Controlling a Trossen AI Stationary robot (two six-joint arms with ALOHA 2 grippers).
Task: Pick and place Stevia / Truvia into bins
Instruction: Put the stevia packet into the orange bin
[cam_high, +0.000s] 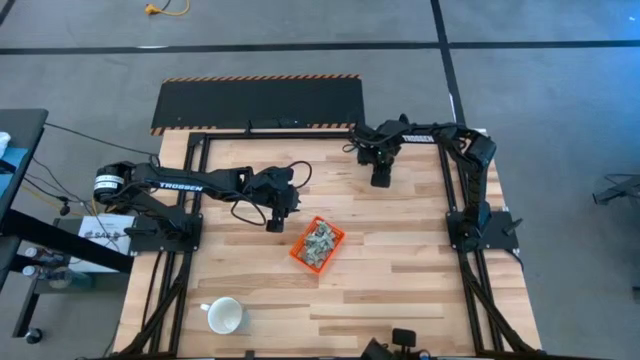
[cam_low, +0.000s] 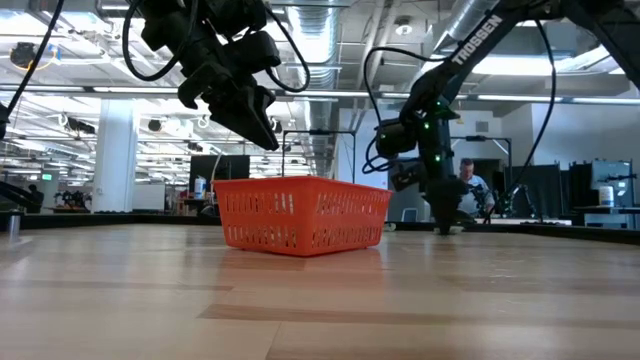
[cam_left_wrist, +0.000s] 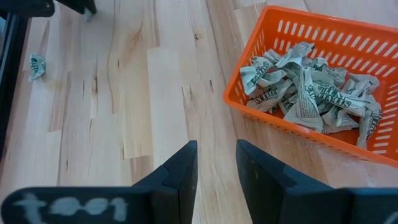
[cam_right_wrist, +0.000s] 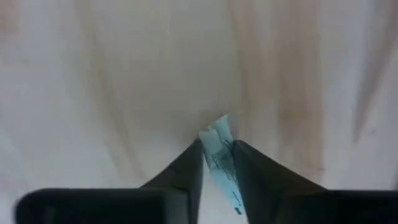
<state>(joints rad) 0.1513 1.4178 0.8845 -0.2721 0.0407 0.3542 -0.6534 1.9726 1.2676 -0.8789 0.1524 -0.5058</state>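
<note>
The orange bin (cam_high: 317, 244) stands mid-table with a heap of crumpled pale green and white Stevia sachets (cam_left_wrist: 311, 93) inside. My left gripper (cam_left_wrist: 216, 155) hovers open above the bare wood just left of the bin (cam_low: 300, 215), with nothing between its fingers. My right gripper (cam_high: 381, 180) is down at the table near the far edge, pointing straight down, shut on one sachet (cam_right_wrist: 221, 155). Another loose sachet (cam_left_wrist: 37, 66) lies flat on the wood farther off. My right gripper pinches a single pale sachet between its two fingers (cam_right_wrist: 186, 168), which come from above and point down. One end of the sachet (cam_right_wrist: 217, 132) pokes out past the fingertips toward the wood. Whether it is clear of the table cannot be told.
A white mug (cam_high: 225, 316) lies near the front left of the table. A black panel with a striped edge (cam_high: 258, 103) sits beyond the far edge. Open wood lies between the bin and my right gripper (cam_low: 440, 225).
</note>
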